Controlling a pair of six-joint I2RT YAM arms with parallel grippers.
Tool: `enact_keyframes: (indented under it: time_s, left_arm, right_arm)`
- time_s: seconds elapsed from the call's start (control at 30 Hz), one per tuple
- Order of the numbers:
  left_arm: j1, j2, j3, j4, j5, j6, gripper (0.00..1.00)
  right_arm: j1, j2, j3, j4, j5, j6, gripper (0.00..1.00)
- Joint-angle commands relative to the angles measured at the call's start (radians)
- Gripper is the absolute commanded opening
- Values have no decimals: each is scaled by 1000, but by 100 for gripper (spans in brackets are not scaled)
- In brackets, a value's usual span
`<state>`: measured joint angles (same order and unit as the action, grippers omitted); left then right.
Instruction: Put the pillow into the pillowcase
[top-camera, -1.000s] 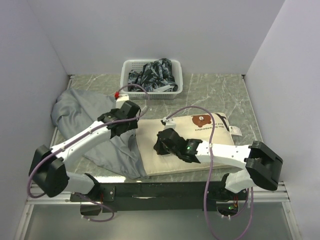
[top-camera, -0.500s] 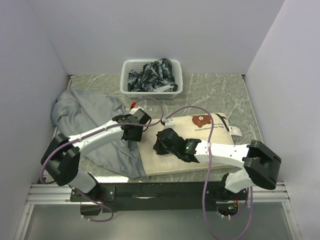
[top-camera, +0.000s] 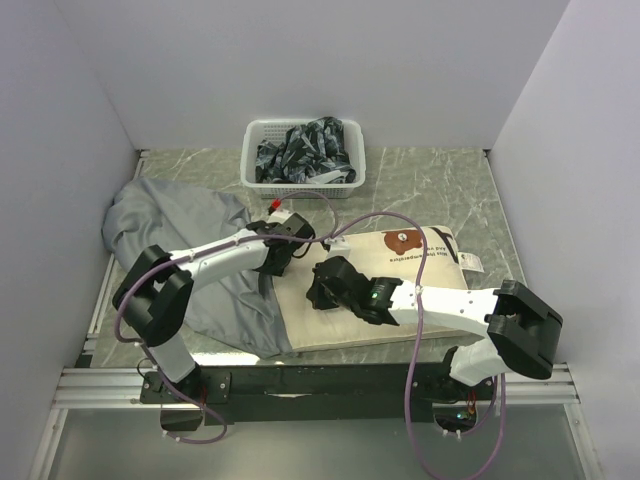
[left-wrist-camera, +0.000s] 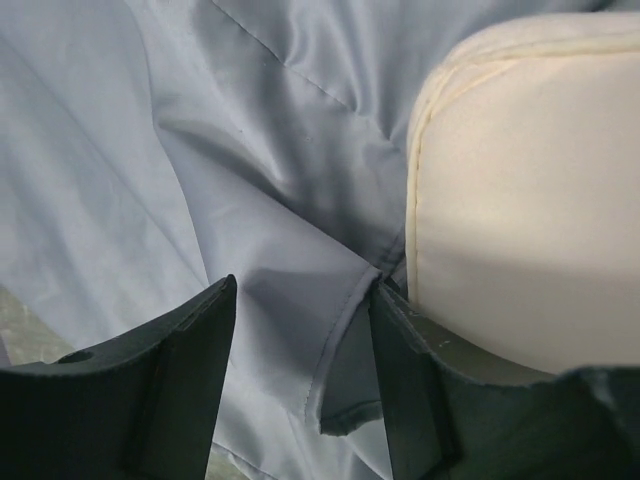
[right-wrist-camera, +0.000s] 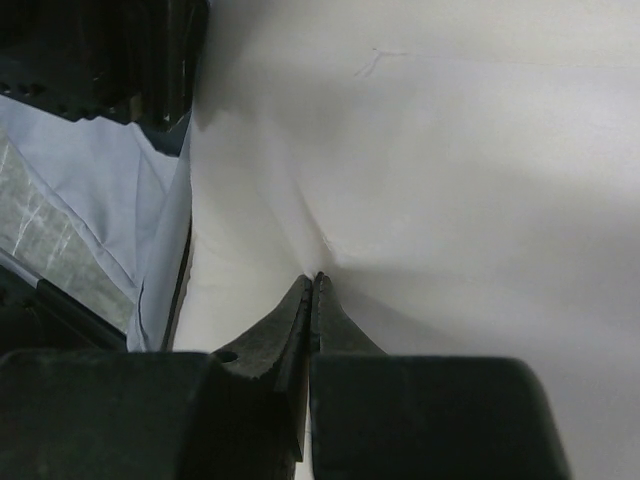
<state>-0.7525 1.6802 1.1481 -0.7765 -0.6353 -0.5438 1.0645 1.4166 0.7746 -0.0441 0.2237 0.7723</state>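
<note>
The cream-white pillow (top-camera: 400, 300) with a brown bear print lies at the table's near right. The grey pillowcase (top-camera: 170, 225) lies wrinkled to its left, its near edge against the pillow's left side. My right gripper (top-camera: 318, 290) is shut on a pinch of the pillow's fabric (right-wrist-camera: 420, 180) near its left end. My left gripper (top-camera: 278, 258) is open at the pillow's far left corner (left-wrist-camera: 520, 200). Its jaws stand either side of the pillowcase's hemmed edge (left-wrist-camera: 340, 340), and one finger (left-wrist-camera: 420, 370) lies against the pillow.
A white basket (top-camera: 303, 180) holding dark patterned cloth stands at the back centre. Grey walls close the left, back and right sides. Purple cables loop over both arms. A black rail runs along the near edge.
My left gripper has moved down at the pillow's far left corner. My right gripper has stayed shut on the pillow in the same place.
</note>
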Motion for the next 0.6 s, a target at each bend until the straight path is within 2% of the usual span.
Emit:
enact_keyframes:
  time_s: [0.0,0.2,0.23,0.33,0.57]
  left_arm:
    - [-2,21,53,-20,-49,-10,59]
    - [19,6,61,-21,-43,10,50]
    - [24,6,61,-17,-24,15,45]
    - [39,4,52,-10,18,33,41]
    - [47,19,12,23,106,61,41]
  right_arm:
    - [12,15,17,12,2,4,0]
    - [14,13,17,12,-4,1,0]
    - [14,15,18,10,-7,1,0]
    - [12,18,20,10,-7,-1,0]
    - [14,19,28,4,-15,-2,0]
